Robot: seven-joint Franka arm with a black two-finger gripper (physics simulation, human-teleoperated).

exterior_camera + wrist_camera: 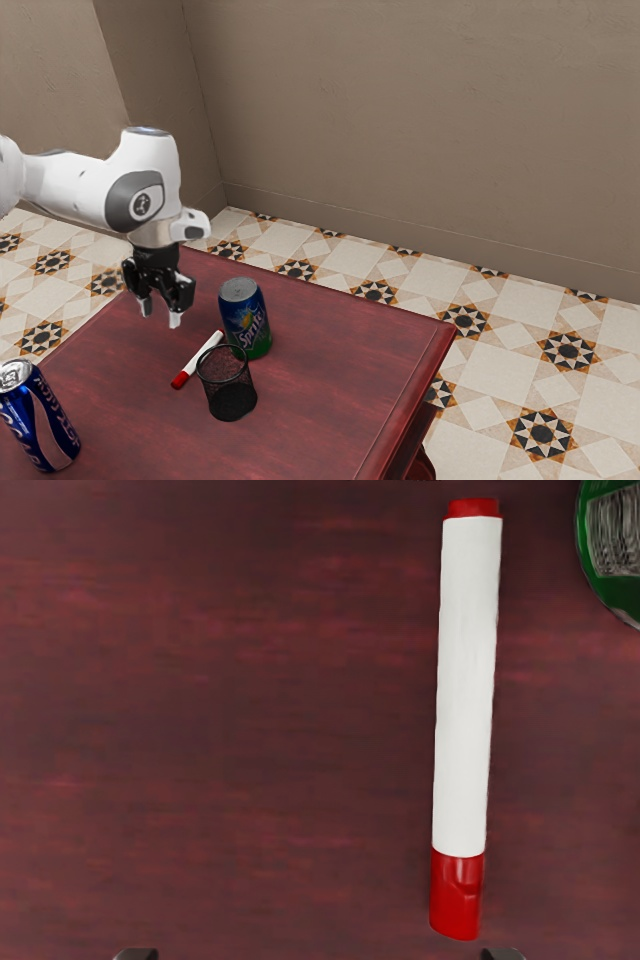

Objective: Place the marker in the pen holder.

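- The dark red wooden desk is crossed by the work; its far corner at the exterior view's left is overhung by the black two-finger pincer, held raised with its fingers parted and nothing gripped.
- For the grasp, the pincer should first be shifted sideways until the marker is centred between the fingers, which are already set to close across its length. It should then be lowered straight and closed about mid-barrel or slightly capward, so that the neighbouring can and holder are not brushed.
- Near the desk's edge at the exterior view's left, a blue soft-drink can is stood upright, its contents hidden.
- Well in from the far edge, a blue-and-green Sprite can is stood, its contents likewise hidden.
- Beside it, farther from that edge, a black cylindrical mesh pen holder is placed upright; no pen can be made out inside. A high lift and an upright turn will be needed there.
- The white marker with red ends is laid flat just beside the holder, its cap pointed away from the Sprite can.
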